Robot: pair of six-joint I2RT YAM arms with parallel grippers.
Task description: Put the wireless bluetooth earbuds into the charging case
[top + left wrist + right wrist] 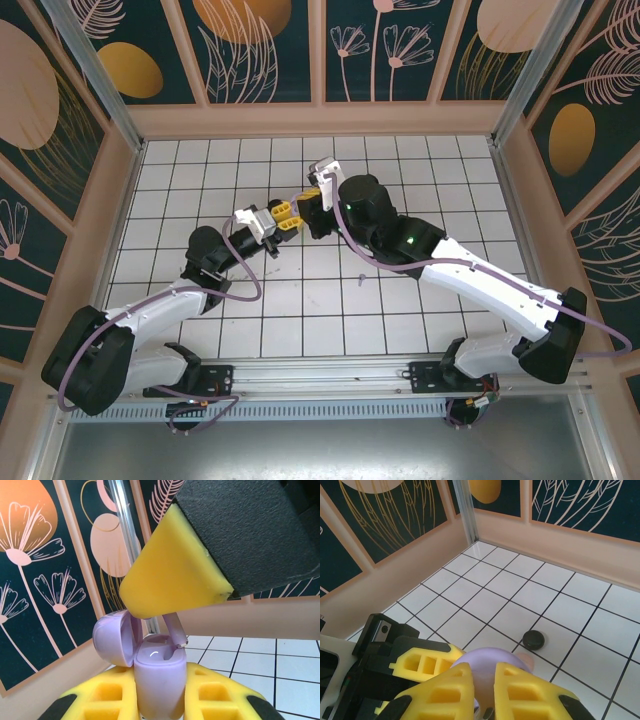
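Left gripper, bottom of its wrist view, is clamped on the lavender charging case. The case is upright, with its lid flipped open to the left. Right gripper is pinched nearly shut. From under its yellow finger a lavender sliver slants down into the case mouth. That looks like the lavender earbud, gripped at its upper end.

Seating it is the step in hand, I'd say. To do it well, line the bud up with its socket, press gently straight down, and open only once it sits flush. A tilt could jam it on the rim.

Lower right of the right wrist view, a black round piece lies apart on the tiles.
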